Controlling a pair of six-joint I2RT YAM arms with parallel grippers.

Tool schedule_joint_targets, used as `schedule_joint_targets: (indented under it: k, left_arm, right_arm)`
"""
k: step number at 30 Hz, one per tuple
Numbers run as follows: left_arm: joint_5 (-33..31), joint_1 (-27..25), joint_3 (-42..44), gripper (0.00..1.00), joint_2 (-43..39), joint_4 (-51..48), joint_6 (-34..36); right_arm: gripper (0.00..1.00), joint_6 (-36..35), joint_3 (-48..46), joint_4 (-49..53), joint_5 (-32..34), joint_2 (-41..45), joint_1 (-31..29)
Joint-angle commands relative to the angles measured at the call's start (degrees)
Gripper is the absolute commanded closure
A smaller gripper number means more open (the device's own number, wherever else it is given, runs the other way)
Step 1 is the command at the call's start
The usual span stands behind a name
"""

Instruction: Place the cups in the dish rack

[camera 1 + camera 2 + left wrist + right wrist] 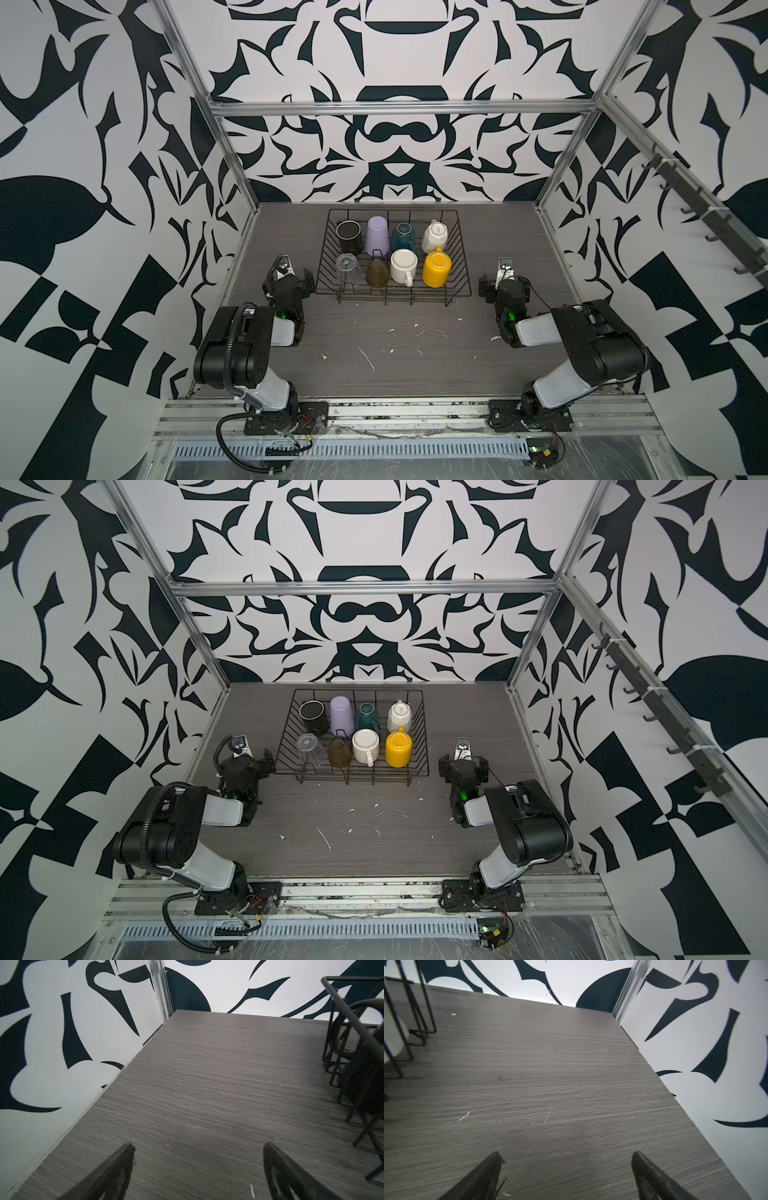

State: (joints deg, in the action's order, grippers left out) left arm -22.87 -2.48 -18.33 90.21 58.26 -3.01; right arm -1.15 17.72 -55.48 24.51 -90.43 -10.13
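Observation:
In both top views the black wire dish rack (464,257) (424,746) holds the cups in two rows. At the back stand a black mug (348,236), a lilac tumbler (377,235), a teal mug (403,236) and a tilted white mug (434,237). In front are a clear glass (348,270), an amber-olive glass (377,273), a white mug (403,267) and a yellow mug (436,270). My left gripper (289,277) (199,1145) hangs open and empty just left of the rack (342,1003). My right gripper (504,279) (566,1153) is open and empty to the right of the rack (427,1001).
The grey wood-grain tabletop (386,349) carries white scuffs and flecks in front of the rack. Patterned walls close in the left, right and back sides. Both arm bases sit on the metal rail (407,411) at the near edge.

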Motion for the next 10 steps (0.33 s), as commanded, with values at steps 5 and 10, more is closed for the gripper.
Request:
schedule_joint_targets:
  k: [5,10]
  left_arm:
    - [0.2,0.3,-1.0,0.01,0.3,1.1,-0.6]
    - [0.2,0.3,-1.0,0.01,0.3,1.2,-0.6]
  right_arm:
    - [0.0,0.8,1.2,-2.4,0.6,0.1,-0.1]
    - [0.0,1.3,0.5,-2.0,-0.4,0.9,0.9]
